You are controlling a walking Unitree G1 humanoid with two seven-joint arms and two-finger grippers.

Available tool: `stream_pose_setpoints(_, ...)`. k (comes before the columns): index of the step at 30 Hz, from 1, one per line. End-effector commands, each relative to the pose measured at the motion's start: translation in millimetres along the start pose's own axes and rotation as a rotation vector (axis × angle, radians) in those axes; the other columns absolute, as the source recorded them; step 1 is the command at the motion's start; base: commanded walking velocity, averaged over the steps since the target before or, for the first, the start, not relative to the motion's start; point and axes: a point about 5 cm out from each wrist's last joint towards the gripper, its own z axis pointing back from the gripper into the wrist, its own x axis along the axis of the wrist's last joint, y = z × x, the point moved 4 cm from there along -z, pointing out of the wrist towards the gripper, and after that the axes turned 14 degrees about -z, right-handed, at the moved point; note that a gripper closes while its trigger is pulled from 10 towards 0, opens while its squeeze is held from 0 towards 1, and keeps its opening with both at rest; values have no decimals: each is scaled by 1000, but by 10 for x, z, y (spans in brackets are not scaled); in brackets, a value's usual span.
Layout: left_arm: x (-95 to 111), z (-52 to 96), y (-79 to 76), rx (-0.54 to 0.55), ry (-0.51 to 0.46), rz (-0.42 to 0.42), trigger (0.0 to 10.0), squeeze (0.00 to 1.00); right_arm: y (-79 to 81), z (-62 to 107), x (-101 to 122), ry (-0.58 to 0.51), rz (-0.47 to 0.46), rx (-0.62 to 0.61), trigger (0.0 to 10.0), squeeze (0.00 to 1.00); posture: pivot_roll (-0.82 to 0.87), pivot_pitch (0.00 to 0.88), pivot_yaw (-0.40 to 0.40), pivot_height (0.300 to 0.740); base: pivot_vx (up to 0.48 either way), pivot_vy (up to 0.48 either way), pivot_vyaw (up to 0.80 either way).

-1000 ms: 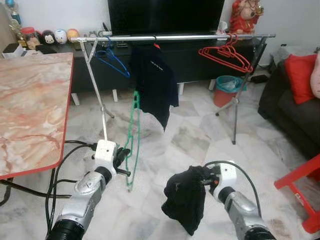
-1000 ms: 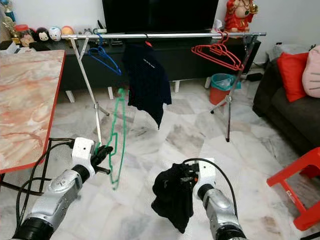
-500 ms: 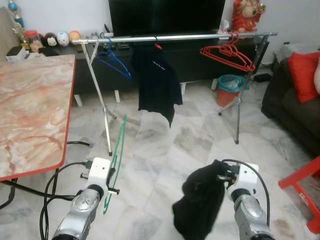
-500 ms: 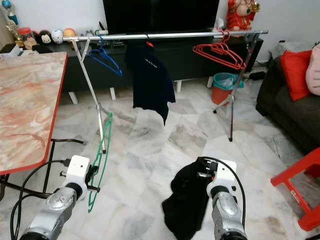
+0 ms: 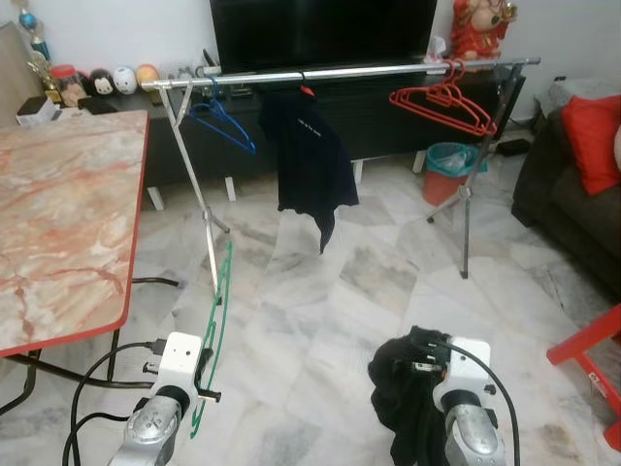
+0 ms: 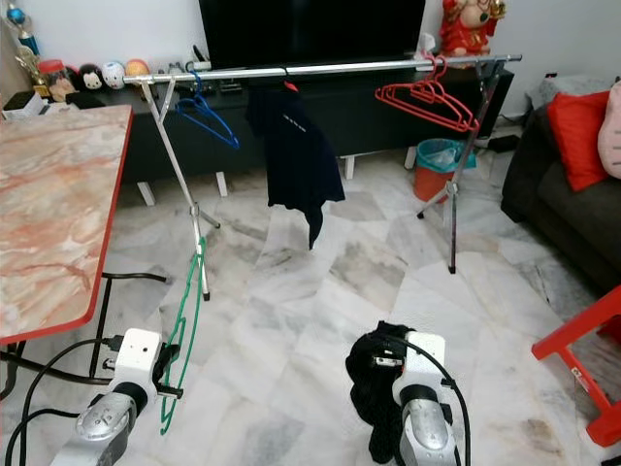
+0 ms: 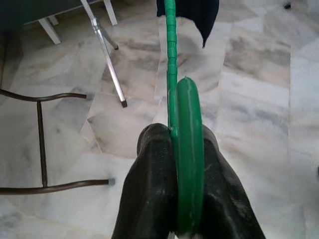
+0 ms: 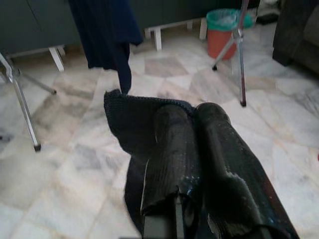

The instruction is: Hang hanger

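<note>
- I stand on a pale marble floor (image 5: 320,291) in a living room. A silver clothes rail (image 5: 340,73) runs across in front of a dark TV cabinet (image 5: 388,116), well apart from me.
- Far left is a marble-patterned table with a red edge (image 5: 58,223), and a row of small figurines (image 5: 102,80) on the cabinet behind it.
- My left gripper (image 7: 175,149) sits low at my left, jaws pressed together on the lower part of the green hanger (image 5: 215,320). The hanger stands nearly upright, its upper end reaching toward the foot of the rail's left leg (image 5: 199,204).
- On the rail, from the left: a blue hanger (image 5: 221,121), a dark shirt (image 5: 309,160) already hung, then several red hangers (image 5: 441,102) near the right end.
- My right gripper (image 8: 199,144) is low at my right, jaws pinching a black garment (image 5: 403,393) that droops toward the floor.
- Further right are an orange bin with a teal rim (image 5: 446,173), a dark sofa with a red cushion (image 5: 582,136), and the corner of a red stool (image 5: 587,349).
- To do this well, I judge I must first close the gap to the rail and lift the green hanger high. The hook should face the bar and drop into the bare stretch between the blue hanger and the dark shirt, or right of the shirt.
- My pinch is low on the frame, so the hanger may swing; I would move it slowly and keep it clear of the rail's leg.
- The dark shirt carries a small pale mark on its chest, too small for me to read. I make out no other writing or brand.
</note>
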Motion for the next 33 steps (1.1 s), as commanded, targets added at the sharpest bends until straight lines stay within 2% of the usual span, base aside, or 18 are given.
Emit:
stream_pose_setpoints(1,27,-22,48,26,-16,5,10000,0,33,-26,147,-75,-8,4,10000,0,10,0,27,740,0,0,0)
stream_pose_setpoints(4,54,-37,61,26,-31,25,10000,0,-12,-36,192,-95,-51,-26,10000,0,11,0,32,740,0,0,0)
stream_pose_setpoints(7,18,-42,75,16,-26,-1,10000,0,-40,-44,176,-87,-26,-41,10000,0,5,0,43,740,0,0,0)
stream_pose_setpoints(9,-42,-24,70,-1,-8,-64,10000,0,-67,-46,186,-92,-31,-58,10000,0,-1,0,50,740,0,0,0)
stream_pose_setpoints(15,-361,57,125,-30,92,-120,10000,0,-85,-90,233,-101,-32,-75,10000,0,-42,0,91,740,0,0,0)
stream_pose_setpoints(17,-385,64,119,-37,95,-133,10000,0,-97,-93,250,-109,-32,-81,10000,0,-43,0,90,740,0,0,0)
stream_pose_setpoints(21,-373,50,88,-29,83,-84,10000,0,-170,-104,287,-113,-14,-90,10000,0,-22,0,58,740,0,0,0)
stream_pose_setpoints(25,-457,64,43,-39,122,-77,10000,0,-217,-106,290,-103,0,-88,10000,0,10,0,25,740,0,0,0)
stream_pose_setpoints(29,-685,155,153,2,225,-31,10000,0,-322,-134,327,-93,16,-101,10000,0,30,0,-7,740,0,0,0)
stream_pose_setpoints(33,-795,209,173,2,279,-5,10000,0,-413,-147,387,-101,31,-118,10000,0,45,0,-26,740,0,0,0)
